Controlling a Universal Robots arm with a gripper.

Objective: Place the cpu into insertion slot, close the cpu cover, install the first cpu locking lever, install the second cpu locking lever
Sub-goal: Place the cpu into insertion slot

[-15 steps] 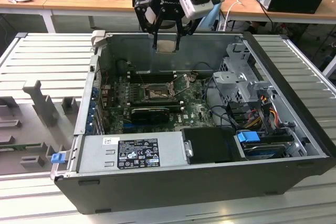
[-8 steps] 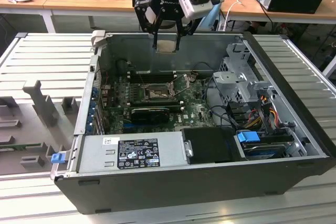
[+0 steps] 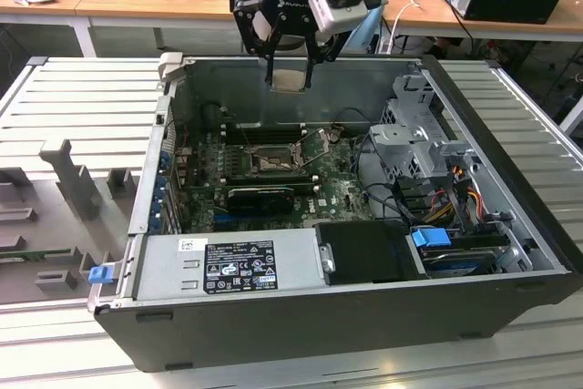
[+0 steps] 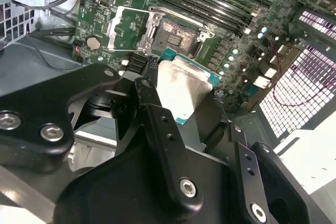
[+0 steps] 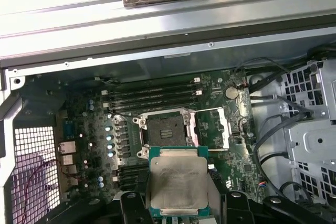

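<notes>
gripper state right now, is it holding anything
gripper: closed, holding the cpu in the air; the insertion slot is empty.

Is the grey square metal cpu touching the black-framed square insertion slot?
Apart. In the exterior view the pincer holds the cpu in the air, clearly above the insertion slot.

Open black metal computer case (image 3: 319,325) on ribbed grey metal desk (image 3: 82,97), silver power supply box (image 3: 228,261), long black memory slots (image 5: 152,97), grey perforated drive cage (image 3: 410,148), round silver coin battery (image 5: 231,92)
</notes>
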